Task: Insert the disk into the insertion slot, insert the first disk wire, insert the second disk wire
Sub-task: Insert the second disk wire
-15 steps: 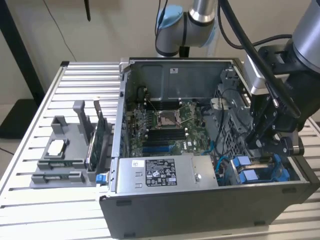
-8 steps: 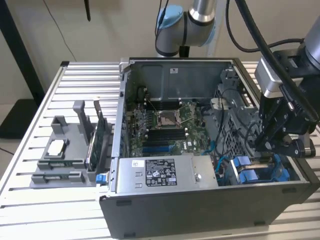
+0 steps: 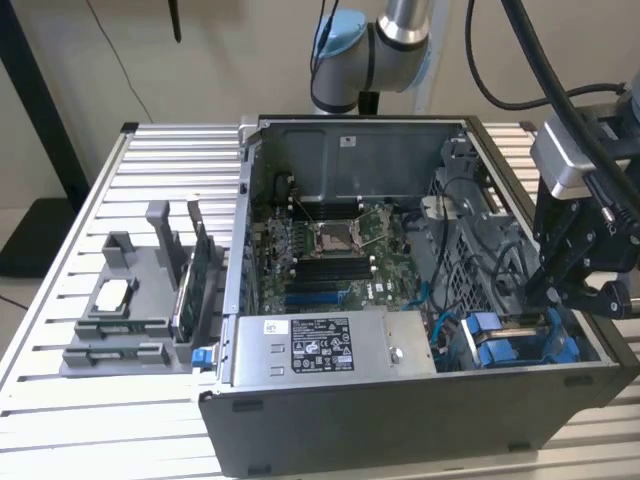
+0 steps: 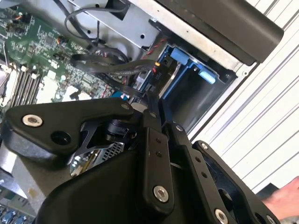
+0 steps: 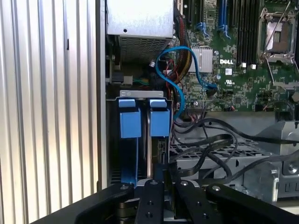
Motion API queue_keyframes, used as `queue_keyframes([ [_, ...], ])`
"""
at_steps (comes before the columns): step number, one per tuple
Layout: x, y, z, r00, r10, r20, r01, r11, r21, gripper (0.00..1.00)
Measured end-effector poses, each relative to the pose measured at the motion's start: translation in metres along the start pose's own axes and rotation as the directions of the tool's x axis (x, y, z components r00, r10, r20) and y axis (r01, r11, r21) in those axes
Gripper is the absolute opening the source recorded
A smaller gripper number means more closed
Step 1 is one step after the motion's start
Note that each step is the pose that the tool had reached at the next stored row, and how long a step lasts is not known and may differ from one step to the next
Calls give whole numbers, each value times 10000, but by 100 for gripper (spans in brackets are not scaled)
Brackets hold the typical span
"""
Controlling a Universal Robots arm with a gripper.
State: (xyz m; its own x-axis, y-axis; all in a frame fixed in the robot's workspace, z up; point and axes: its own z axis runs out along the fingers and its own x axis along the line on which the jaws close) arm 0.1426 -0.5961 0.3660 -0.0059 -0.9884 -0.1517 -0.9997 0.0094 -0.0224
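the gripper [image 3: 580,290] hangs over the open computer case [image 3: 400,420] at the corner toward the exterior view's right, where the drive cage sits. in the first wrist view two bright blue carriers stand side by side in the cage: the disk [image 5: 159,122] appears to be the one nearer the motherboard [image 5: 243,51], already seated in the insertion slot [image 5: 140,100], with the other blue carrier [image 5: 129,123] beside it against the case wall. in both wrist views the black fingers [image 5: 154,200] look pressed close together with no gap visible and the end of a black cable between them, so the claw reads as closed on that cable, its tip just above the seated carriers. a light blue data wire [image 5: 175,70] loops from the board toward the cage, and black cables [image 5: 210,140] lie over the grey metal beside it. as a judgement, the drive is stiff, fairly heavy and shock-sensitive, best handled by its plastic frame edges; the wires are limp and springy, so the rigid plug end is the place to pinch.
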Motion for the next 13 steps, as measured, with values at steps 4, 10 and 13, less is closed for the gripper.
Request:
queue_keyframes([
  [4, 0, -2, 0, 10000, 0, 1, 0, 10000, 0, 16],
  [10, 0, -14, 1, 10000, 2, -5, -2, 10000, -29, 16],
  [13, 0, -36, 2, 10000, 19, -36, -20, 9999, -138, 16],
])
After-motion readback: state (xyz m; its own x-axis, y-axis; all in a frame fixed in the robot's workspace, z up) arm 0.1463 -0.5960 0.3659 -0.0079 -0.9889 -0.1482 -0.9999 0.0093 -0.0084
